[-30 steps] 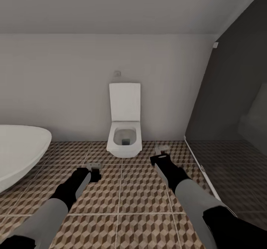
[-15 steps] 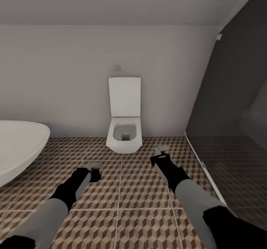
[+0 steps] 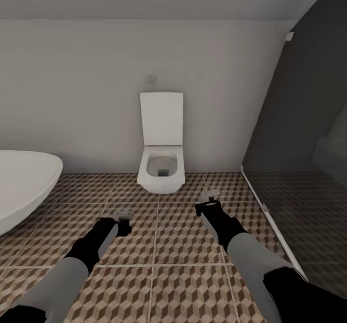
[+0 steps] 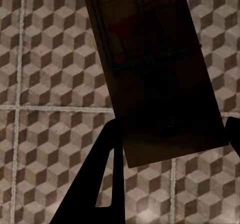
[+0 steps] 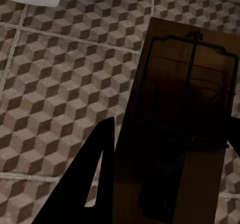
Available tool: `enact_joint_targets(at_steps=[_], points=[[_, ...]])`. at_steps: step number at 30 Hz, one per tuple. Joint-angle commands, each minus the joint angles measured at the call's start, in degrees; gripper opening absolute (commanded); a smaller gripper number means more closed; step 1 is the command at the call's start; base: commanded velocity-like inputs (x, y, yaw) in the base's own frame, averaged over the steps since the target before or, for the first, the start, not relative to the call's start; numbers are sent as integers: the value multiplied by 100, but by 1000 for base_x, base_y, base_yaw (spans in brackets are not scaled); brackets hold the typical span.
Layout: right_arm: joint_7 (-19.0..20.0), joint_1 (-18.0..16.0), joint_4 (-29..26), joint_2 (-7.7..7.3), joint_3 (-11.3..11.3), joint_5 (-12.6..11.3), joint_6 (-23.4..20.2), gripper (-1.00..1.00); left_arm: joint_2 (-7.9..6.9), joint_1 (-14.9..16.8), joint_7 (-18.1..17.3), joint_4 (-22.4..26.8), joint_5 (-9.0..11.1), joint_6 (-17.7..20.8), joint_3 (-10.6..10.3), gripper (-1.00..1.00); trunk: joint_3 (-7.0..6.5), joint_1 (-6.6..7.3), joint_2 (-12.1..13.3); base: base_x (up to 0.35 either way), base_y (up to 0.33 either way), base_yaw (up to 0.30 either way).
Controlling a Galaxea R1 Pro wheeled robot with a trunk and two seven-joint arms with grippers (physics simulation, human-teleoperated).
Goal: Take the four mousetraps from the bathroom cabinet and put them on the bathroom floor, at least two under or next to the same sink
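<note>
White toilet (image 3: 161,169), lid raised, was set against the pale back wall (image 3: 72,92). A small flush plate (image 3: 151,79) was fixed to the wall directly above it. White oval bathtub (image 3: 21,186) (partly cut off by the frame edge) was recorded at the left. A dark glass shower enclosure (image 3: 308,135) was noted at the right, dark floor inside.

Ahead of me the toilet (image 3: 161,161) stands against the back wall (image 3: 86,87), on the floor (image 3: 178,246). The bathtub (image 3: 21,183) lies to its left, the shower (image 3: 308,169) to its right. My left gripper (image 3: 123,217) and right gripper (image 3: 206,202) hang over the floor before the toilet, each holding a mousetrap (image 4: 150,68) (image 5: 185,124) above the tiles.
</note>
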State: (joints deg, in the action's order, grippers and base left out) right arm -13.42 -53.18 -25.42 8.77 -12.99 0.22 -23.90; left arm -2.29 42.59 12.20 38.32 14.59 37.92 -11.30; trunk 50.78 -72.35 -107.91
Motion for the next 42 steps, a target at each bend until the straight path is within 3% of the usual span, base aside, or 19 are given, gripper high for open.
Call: enact_joint_targets(at_steps=[1,42], points=[[-15,-5,-8,-3,-34,-4,-42,-100,-8,3,55,9,52,20,-39,-100,33,-22,-44,0,0,0],[-11,-6,-7,2,-35,-4,-38,-100,53,2,55,-9,52,14,-39,-100,1143,-922,-1688,0,0,0]])
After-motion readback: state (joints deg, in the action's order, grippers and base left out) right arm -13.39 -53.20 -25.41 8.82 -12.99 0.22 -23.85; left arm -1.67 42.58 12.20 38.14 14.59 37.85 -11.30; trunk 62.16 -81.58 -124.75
